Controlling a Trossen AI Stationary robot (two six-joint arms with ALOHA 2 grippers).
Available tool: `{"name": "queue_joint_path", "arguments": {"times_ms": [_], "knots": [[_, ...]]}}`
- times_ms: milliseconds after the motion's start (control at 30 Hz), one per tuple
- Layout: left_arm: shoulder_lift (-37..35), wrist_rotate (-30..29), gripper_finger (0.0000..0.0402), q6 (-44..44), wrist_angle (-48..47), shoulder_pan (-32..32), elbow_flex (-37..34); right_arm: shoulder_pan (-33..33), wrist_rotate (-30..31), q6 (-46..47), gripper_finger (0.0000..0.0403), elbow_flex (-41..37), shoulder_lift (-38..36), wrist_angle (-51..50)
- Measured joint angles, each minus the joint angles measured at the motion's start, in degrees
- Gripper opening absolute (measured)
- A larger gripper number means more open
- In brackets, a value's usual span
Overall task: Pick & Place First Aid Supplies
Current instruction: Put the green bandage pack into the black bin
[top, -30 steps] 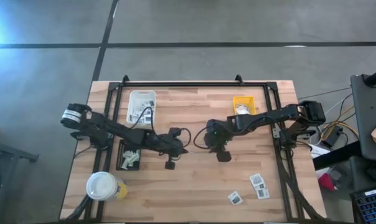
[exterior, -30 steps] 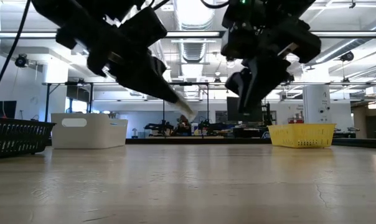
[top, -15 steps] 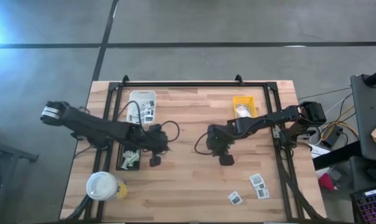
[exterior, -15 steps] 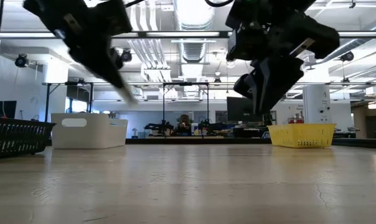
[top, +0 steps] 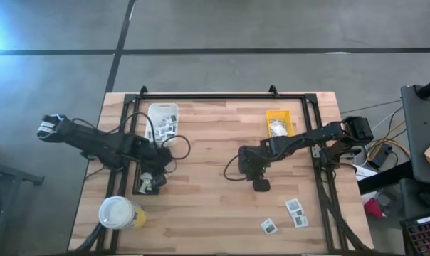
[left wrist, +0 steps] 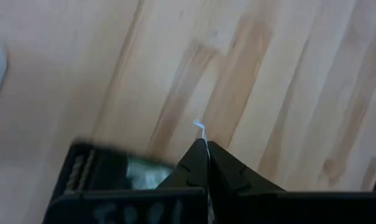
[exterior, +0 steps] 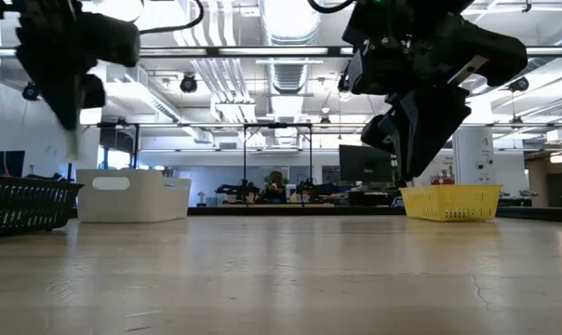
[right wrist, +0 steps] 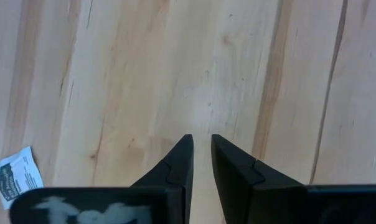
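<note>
My left gripper hangs over the right edge of the black tray, at the table's left. It is shut on a thin white supply piece. The tray also shows in the left wrist view. My right gripper hovers over bare wood at mid-table. Its fingers stand a little apart with nothing between them. Three flat white packets lie flat on the wood near the front right. One of these packets shows in the right wrist view. My left gripper pinches the thin white piece between its two shut fingertips. Only the piece's tip pokes out past them, seen edge-on. The fingers slant steeply down from above. The piece is lifted clear of the table and the tray.
A white tray with packets stands at the far left and a yellow tray at the far right. A white-topped yellow cup stands at the near left corner. A black frame runs round the table's back and sides.
My left gripper, still shut on the white piece, has swung from mid-table toward the table's left edge, to the black tray. It has risen a little, rolled, and tipped steeply downward. My right gripper has drifted slightly toward the near edge.
</note>
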Motion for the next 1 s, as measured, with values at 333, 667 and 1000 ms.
{"name": "queue_joint_path", "arguments": {"times_ms": [333, 667, 1000], "knots": [[0.1, 6.7, 0.0000, -4.5, -9.4, 0.0, 0.8, 0.0, 0.0, 0.7, 0.0056, -0.9, 0.0, 0.1], [0.1, 6.7, 0.0000, -11.5, -10.7, 0.0, 0.0, 0.2, 0.0, 4.7, 0.0056, -4.2, 0.0, 0.0], [0.1, 9.6, 0.0000, -13.4, -10.7, 0.0, -4.0, 0.9, 0.0, 5.9, 0.0056, -6.7, 0.0, 0.1]]}}
